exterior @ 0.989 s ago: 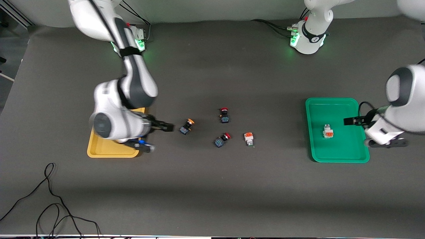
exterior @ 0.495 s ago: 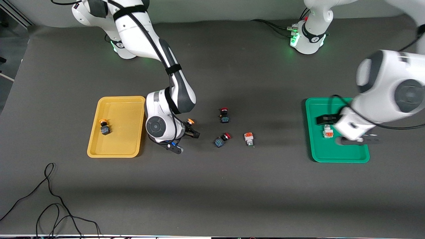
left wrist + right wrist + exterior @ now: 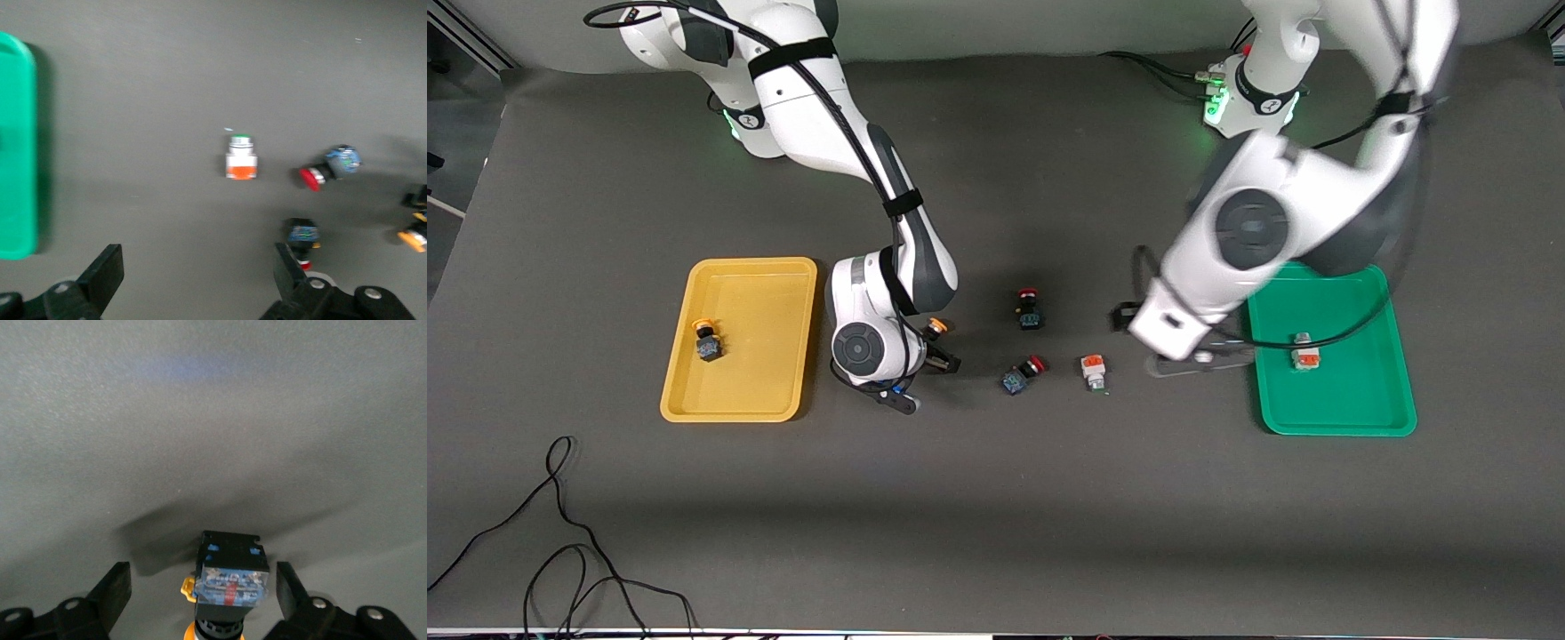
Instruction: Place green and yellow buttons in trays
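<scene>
Yellow-capped switch (image 3: 229, 587) on table beside yellow tray (image 3: 738, 413), between spread fingers of right gripper (image 3: 935, 348), not yet clamped. Judged light, rigid, round cap slippery; grip flat black-blue body sides. Left gripper (image 3: 197, 280) open over table near white switch (image 3: 241, 157).

Dark grey matte surface (image 3: 996, 516), evenly lit. Loose black cable (image 3: 560, 533) curling at the corner nearest the camera, toward the right arm's end.
</scene>
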Robot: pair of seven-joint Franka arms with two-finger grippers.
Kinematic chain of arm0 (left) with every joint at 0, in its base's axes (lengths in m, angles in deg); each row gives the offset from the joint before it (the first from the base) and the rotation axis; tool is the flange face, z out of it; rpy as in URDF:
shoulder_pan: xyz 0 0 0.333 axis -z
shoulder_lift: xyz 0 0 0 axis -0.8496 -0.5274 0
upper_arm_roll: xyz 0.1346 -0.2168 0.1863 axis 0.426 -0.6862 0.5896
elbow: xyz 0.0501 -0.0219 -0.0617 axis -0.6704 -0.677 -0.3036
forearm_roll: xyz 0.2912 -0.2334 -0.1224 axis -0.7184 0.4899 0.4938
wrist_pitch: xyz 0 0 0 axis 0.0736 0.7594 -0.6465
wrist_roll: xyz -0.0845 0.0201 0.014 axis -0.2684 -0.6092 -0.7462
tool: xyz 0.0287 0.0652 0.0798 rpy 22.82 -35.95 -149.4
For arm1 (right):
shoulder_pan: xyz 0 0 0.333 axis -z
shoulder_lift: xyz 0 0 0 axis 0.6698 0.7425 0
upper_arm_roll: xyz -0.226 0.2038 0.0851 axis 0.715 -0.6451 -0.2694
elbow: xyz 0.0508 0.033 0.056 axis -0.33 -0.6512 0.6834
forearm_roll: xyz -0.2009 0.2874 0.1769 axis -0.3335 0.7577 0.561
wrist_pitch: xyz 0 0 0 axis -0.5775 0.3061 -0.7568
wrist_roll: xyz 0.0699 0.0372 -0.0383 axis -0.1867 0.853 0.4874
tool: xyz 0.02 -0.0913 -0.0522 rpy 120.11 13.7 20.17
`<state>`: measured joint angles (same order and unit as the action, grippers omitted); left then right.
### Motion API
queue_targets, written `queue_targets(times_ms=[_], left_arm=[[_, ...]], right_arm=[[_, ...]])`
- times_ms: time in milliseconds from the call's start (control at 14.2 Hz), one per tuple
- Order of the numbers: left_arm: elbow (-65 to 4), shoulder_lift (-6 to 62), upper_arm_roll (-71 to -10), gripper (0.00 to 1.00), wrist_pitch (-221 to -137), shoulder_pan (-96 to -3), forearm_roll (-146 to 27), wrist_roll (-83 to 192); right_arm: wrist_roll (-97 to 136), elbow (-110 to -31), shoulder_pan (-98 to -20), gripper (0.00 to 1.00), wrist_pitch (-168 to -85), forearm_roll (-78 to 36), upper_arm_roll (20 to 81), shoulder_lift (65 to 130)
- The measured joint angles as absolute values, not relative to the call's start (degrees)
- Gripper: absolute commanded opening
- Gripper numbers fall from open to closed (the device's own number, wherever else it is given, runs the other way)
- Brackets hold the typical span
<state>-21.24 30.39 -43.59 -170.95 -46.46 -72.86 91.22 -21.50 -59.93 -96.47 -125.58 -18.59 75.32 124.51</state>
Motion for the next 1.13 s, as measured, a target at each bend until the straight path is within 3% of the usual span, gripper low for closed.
queue_targets(times_ms=[141,212,565,777,989,1060,1130], left_arm=[[-20.97,26.78,-43.53,1.00,-173.73,-44.41,-73.56,93.65],[-20.98,24.74,-43.48,1.00,-175.40,-44.23,-73.83,93.95],[-20.90,14.57,-42.74,1.00,-182.89,-44.35,-74.30,93.96],[-20.90,11.75,-42.83,1.00,-186.49,-44.01,-75.02,93.95],[-20.90,8.89,-42.83,1.00,-189.75,-43.62,-76.89,93.96],[-20.90,7.95,-42.79,0.92,-190.11,-43.61,-77.26,93.96],[-20.88,7.19,-42.68,0.75,-190.32,-43.61,-77.52,93.96]], right_arm=[[-21.53,-59.91,-96.48,0.04,-125.58,-18.59,75.14,124.55],[-21.60,-59.85,-96.47,0.00,-125.58,-18.57,75.14,124.54],[-21.84,-58.26,-95.64,0.00,-122.76,-18.45,77.70,123.09],[-21.84,-56.15,-95.45,0.00,-113.56,-18.45,84.25,118.06],[-21.38,-53.62,-95.18,0.00,-100.59,-21.44,92.14,108.81],[-20.41,-53.21,-94.99,0.00,-96.43,-24.56,93.78,105.30],[-18.55,-53.39,-94.71,0.00,-93.65,-27.35,94.73,102.23]])
